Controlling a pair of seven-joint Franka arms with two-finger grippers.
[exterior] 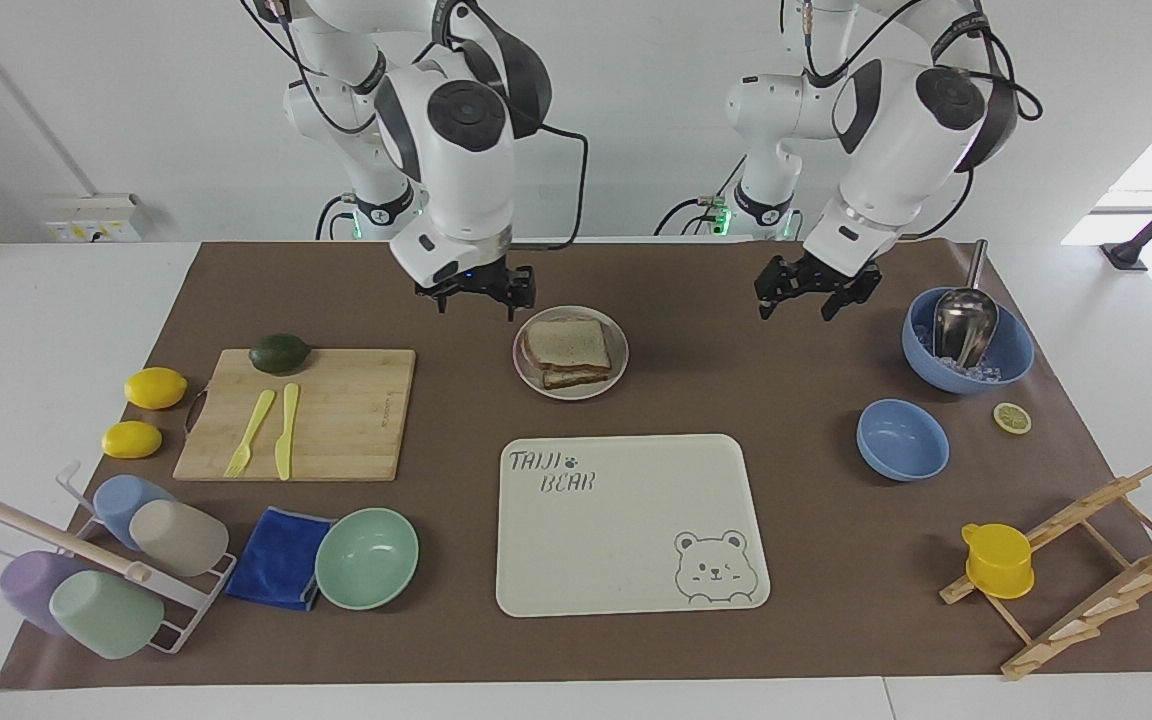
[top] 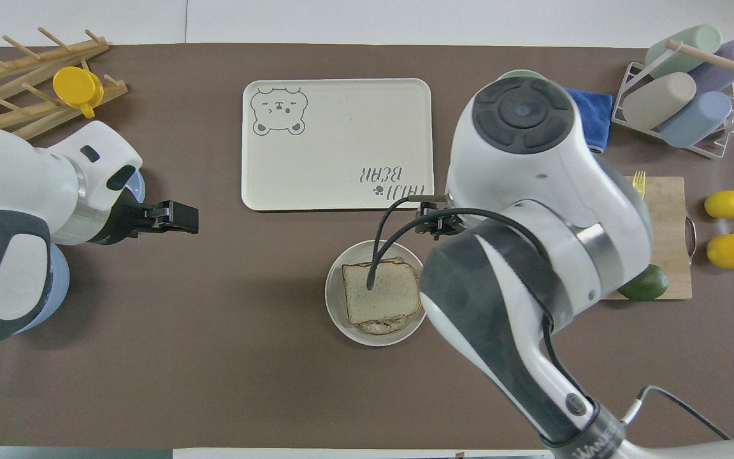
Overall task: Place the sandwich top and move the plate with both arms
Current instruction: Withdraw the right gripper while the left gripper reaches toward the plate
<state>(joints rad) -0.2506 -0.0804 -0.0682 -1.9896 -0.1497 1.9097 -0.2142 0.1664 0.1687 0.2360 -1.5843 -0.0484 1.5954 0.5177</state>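
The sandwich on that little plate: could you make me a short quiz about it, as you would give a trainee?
1. True or false: the sandwich top lies on the stack on the plate.
2. What does the right gripper hold? A) bread B) nothing C) fork
3. Which lies nearer the robots, the plate or the bear tray?

Key: 1 true; 2 B, it is open and up beside the plate, as is the left gripper toward the other end; 3 the plate.
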